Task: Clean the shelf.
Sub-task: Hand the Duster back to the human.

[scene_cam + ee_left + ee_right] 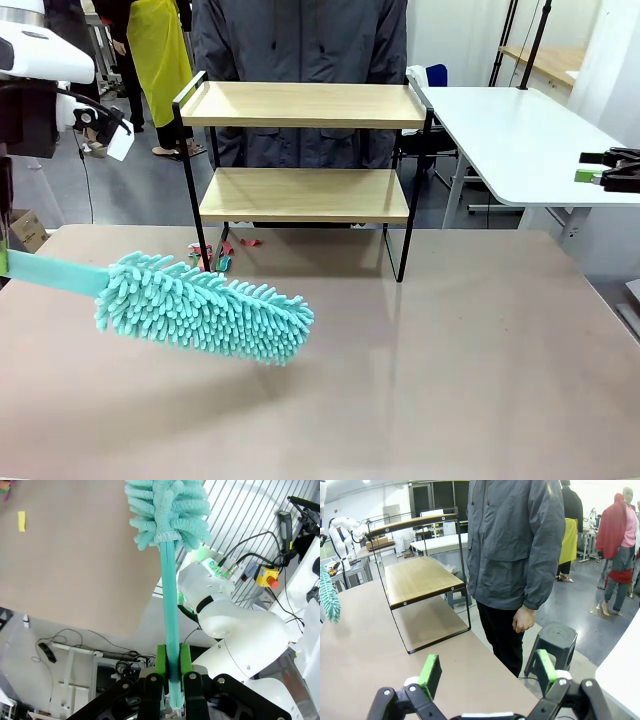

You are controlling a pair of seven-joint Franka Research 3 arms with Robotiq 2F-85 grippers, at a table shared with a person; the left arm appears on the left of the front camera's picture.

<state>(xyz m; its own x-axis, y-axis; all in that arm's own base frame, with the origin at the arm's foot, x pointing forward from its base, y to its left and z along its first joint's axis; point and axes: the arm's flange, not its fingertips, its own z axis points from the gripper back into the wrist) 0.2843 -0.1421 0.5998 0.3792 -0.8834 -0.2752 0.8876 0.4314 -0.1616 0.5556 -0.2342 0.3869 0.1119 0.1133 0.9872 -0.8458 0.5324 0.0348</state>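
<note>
The shelf (305, 193) stands at the table's far middle, two light wooden boards in a thin black frame; both boards look bare. The right wrist view shows the shelf (420, 580) from its side. A fluffy teal duster (205, 310) hovers low over the table, front left of the shelf, its flat teal handle (55, 272) running to the left edge. My left gripper (172, 655) is shut on that handle (171, 605), green pads pressed against it. My right gripper (487, 672) is open and holds nothing; in the front view the right gripper (605, 170) shows at the far right edge.
Small red and teal scraps (215, 255) lie on the brown table (450, 350) by the shelf's left front leg. A person in a grey jacket (300, 40) stands right behind the shelf. A white table (510, 130) sits at the back right. A yellow scrap (21, 521) lies on the table.
</note>
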